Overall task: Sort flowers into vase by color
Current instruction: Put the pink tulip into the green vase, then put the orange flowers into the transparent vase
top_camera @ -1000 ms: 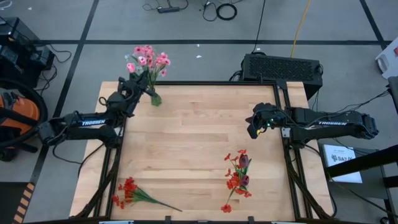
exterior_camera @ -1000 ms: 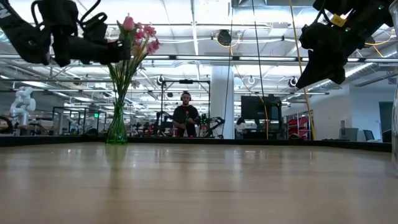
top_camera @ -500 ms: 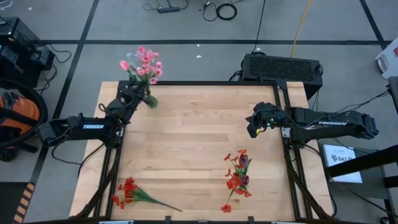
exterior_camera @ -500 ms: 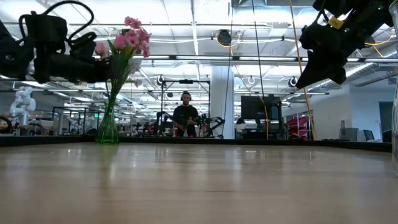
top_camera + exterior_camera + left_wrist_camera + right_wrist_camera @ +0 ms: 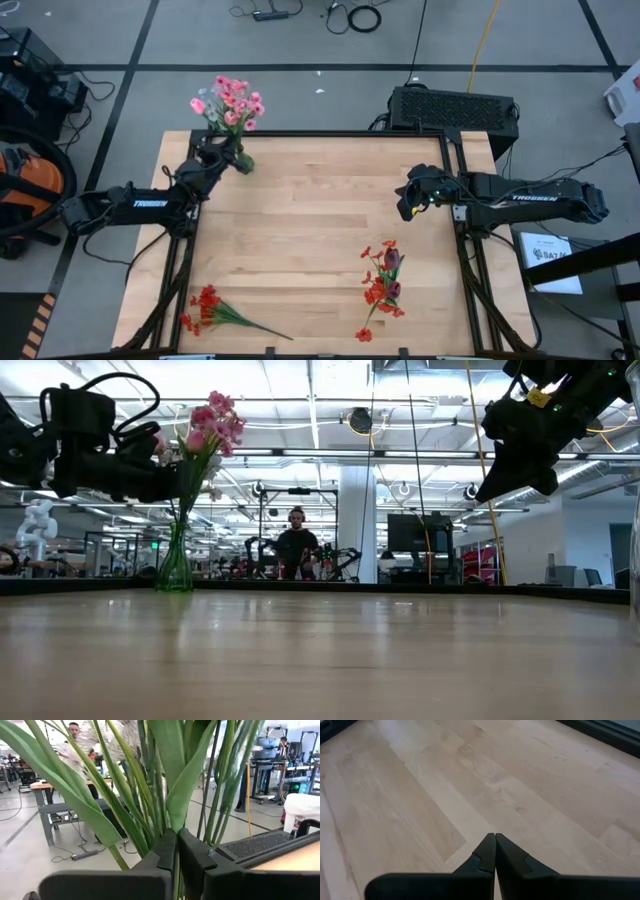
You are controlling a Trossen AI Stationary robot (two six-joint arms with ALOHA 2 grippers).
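Note:
A bunch of pink flowers (image 5: 230, 100) stands with its green stems in a green glass vase (image 5: 244, 161) at the table's far left corner. The low view shows the vase (image 5: 174, 568) upright on the table with the blooms (image 5: 215, 420) above it. My left gripper (image 5: 224, 153) is shut on the stems just above the vase's mouth. My right gripper (image 5: 404, 208) hangs shut above the table's right side, touching nothing. A red cluster (image 5: 205, 308) lies at the near left. Red flowers with dark tulip buds (image 5: 383, 285) lie at the near right. My left gripper pinches the pink flowers' green stems (image 5: 176, 827) between its two fingers, at a point above the vase's mouth. It comes in about level from the table's left side, across the stems. The stems stand nearly upright with their lower ends in the vase.
A black box (image 5: 455, 108) stands beyond the table's far right edge. The middle of the wooden table (image 5: 310, 230) lies bare between the arms. A person (image 5: 297, 545) stands far off in the room behind.
My left gripper has come down, still shut on the stems. The pink blooms have swung leftward, and the vase has slid a little toward the left edge.

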